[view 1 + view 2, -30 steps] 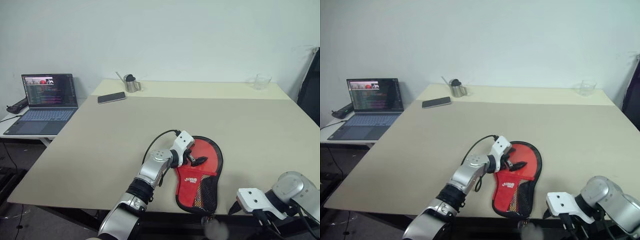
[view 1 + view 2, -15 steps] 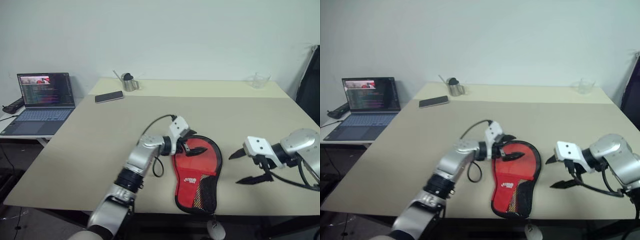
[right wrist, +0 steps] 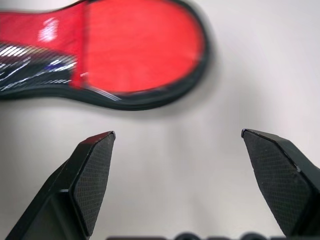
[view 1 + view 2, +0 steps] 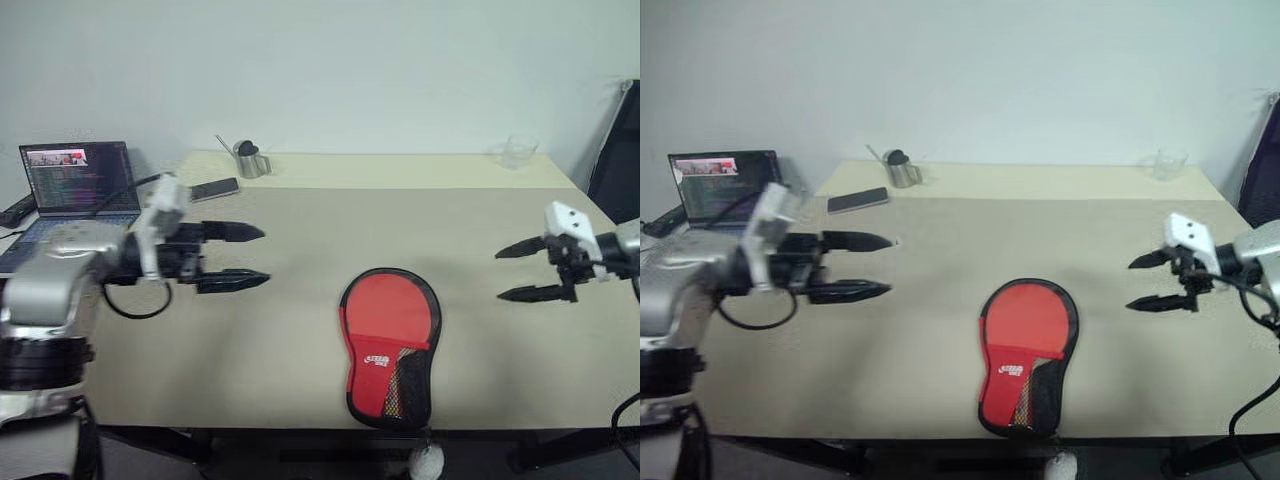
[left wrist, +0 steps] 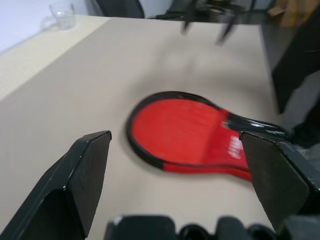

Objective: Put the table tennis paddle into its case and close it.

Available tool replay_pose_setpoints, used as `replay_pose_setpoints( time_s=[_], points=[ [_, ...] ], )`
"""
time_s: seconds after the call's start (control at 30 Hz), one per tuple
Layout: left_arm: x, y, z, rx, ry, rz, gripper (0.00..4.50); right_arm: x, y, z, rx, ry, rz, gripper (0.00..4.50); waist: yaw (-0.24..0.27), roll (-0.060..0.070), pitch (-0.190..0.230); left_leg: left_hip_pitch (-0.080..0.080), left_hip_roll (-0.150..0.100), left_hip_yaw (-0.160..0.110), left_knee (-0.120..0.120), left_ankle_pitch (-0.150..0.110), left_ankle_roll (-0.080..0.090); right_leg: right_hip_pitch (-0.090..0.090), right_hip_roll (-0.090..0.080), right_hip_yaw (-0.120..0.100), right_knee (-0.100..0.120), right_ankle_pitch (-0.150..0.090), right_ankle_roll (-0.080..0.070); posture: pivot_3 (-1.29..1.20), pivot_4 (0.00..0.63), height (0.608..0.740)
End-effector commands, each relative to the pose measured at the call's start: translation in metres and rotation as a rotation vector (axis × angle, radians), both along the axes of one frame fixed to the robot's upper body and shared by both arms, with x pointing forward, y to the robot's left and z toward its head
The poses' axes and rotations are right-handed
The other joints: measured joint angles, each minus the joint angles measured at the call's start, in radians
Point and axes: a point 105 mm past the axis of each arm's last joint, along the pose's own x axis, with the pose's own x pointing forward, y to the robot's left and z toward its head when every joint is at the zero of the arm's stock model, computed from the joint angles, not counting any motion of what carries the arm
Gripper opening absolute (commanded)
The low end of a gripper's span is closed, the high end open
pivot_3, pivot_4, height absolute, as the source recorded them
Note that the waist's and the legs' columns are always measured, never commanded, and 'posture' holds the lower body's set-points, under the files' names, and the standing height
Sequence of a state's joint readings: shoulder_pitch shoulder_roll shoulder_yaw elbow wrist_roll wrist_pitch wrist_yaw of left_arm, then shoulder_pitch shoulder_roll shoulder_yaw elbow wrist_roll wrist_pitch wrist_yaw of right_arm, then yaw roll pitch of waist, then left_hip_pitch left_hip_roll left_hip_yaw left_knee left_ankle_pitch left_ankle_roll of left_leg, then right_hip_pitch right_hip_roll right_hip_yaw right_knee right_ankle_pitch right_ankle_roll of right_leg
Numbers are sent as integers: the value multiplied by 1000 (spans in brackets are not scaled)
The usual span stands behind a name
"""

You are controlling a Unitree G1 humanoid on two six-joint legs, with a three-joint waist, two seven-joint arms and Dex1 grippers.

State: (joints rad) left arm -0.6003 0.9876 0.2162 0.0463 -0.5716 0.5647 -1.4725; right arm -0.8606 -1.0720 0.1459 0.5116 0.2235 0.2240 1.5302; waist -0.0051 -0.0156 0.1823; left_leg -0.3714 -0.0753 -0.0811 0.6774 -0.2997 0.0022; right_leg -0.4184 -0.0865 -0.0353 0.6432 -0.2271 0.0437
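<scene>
case (image 4: 389, 341): 1 | laptop (image 4: 70, 190): 1 | phone (image 4: 214, 189): 1 | glass (image 4: 519, 152): 1

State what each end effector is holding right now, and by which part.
Nothing is held. The left end effector and right end effector are both open above the table, well clear of the case lying between them.

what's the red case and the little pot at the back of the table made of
The case looks like soft fabric: matte red face with a white printed logo, black edging around the rim, and a black mesh pocket at its narrow end. The little pot looks like metal, probably brushed steel, judging by its grey sheen; its dark lid may be plastic, too small to tell.
</scene>
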Motion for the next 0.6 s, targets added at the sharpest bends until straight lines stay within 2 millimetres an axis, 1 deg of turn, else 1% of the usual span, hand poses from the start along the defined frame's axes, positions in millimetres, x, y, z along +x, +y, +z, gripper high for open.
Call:
replay_pose_setpoints(
  time_s=[0.03, 0.13, 0.27, 0.33, 0.43, 0.6],
  points=[
    [-14, 43, 20, 4, -38, 118, 4500, -9, -2, 24, 59, -28, 55, 4476, -2, 0, 0, -2, 0, 0, 0, 0, 0, -2, 0, 0, 0, 0, 0, 0, 150, 740],
    [-25, 67, 31, -28, -57, 234, 4500, -14, -1, 30, 94, -41, 69, 4476, -3, 1, 1, -5, 0, 0, 0, 0, 0, -6, 0, 0, 1, 0, 0, 0, 150, 740],
    [-37, 82, 36, 5, -78, 302, 4500, -18, 6, 33, 68, -58, 100, 4476, -2, 2, 1, -9, 0, 0, 1, 0, 0, -8, 0, -1, 0, 0, 0, 0, 150, 740],
    [-42, 88, 35, 14, -76, 332, 4500, -18, 11, 32, 47, -69, 119, 4476, -2, 3, 2, -9, 0, 0, 1, 0, 0, -8, 0, -1, 1, 0, 0, 0, 150, 740],
    [-48, 94, 27, 20, -51, 366, 4500, -19, 19, 30, 45, -70, 139, 4476, -3, 3, 2, -9, 1, 0, 0, 0, 0, -8, 0, -1, 1, 0, 0, 0, 150, 740],
    [-55, 97, 22, 22, -41, 391, 4500, -19, 28, 27, 53, -81, 167, 4476, -3, 3, 2, -9, 1, 0, 0, 0, 0, -8, 0, -1, 1, 0, 0, 0, 150, 740]
  ],
)
